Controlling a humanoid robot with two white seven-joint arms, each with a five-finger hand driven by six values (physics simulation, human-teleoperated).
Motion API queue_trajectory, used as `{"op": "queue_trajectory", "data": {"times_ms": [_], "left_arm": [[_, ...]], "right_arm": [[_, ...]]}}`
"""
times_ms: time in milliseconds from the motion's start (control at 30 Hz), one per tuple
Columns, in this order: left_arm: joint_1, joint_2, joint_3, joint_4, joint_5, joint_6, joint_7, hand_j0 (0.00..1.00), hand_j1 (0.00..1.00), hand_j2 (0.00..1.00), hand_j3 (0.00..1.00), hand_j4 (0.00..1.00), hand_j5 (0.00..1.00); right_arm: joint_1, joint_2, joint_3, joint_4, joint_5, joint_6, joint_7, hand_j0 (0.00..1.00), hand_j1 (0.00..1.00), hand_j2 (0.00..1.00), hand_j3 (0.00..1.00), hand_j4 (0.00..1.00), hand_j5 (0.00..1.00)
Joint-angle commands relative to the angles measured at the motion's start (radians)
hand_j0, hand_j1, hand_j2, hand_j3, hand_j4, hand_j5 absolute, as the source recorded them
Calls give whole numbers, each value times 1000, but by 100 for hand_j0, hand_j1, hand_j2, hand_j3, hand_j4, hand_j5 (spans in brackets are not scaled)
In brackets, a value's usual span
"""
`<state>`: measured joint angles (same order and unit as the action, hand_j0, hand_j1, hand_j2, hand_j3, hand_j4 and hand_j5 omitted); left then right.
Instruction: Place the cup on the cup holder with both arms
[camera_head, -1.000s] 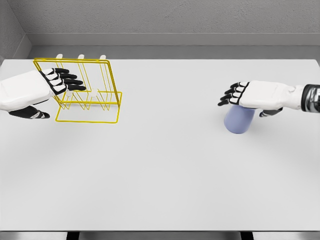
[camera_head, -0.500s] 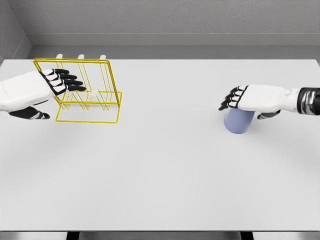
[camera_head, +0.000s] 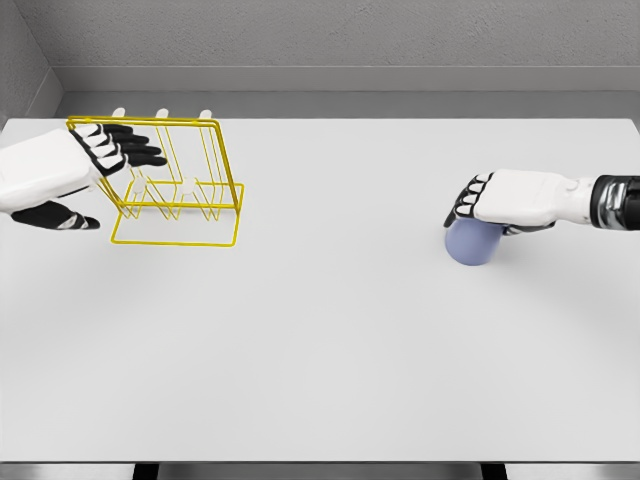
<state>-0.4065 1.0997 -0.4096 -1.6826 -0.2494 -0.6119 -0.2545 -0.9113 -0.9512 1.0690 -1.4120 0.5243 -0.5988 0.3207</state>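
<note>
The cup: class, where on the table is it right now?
In the head view the cup stands on the table's right side, under the right hand that closes over it, far from the yellow holder at the left.

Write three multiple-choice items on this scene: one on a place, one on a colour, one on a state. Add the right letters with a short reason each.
1. Where on the table does the wire rack stand?
A. far left
B. near right
C. front centre

2. What colour is the cup?
A. red
B. pale blue
C. green

3. What is the right hand doing?
A. lying flat on the table away from the cup
B. pressing on the rack
C. curled over the top of the cup

Answers:
1 A: the rack sits in the far left part of the table, next to the left hand.
2 B: the cup under the right hand is pale blue.
3 C: its fingers bend down over the cup, which stands on the table.
</note>
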Motion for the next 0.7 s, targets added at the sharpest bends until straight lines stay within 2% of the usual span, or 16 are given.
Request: {"op": "queue_trajectory", "data": {"times_ms": [0,67,133,233,500,667], "left_arm": [[0,0,2,4,2,1,0,100,100,100,100,100,100],[8,0,0,27,-2,1,-2,100,100,100,100,100,100],[-8,-9,2,1,12,1,-2,100,100,100,100,100,100],[8,-11,0,4,9,1,-2,100,100,100,100,100,100],[-9,-17,17,3,9,1,-2,100,100,100,100,100,100],[2,-18,20,3,9,1,-3,100,100,100,100,100,100]], "right_arm": [[0,8,14,2,2,-12,15,72,72,72,72,72,72],[0,8,16,2,2,-12,15,71,71,71,71,71,71],[0,8,16,2,2,-12,17,69,69,69,69,69,69],[0,8,14,2,2,-12,17,68,68,68,68,68,68],[-1,9,14,2,2,-12,17,61,61,61,61,61,61],[-3,8,11,2,0,-12,17,59,59,59,59,59,59]]}}
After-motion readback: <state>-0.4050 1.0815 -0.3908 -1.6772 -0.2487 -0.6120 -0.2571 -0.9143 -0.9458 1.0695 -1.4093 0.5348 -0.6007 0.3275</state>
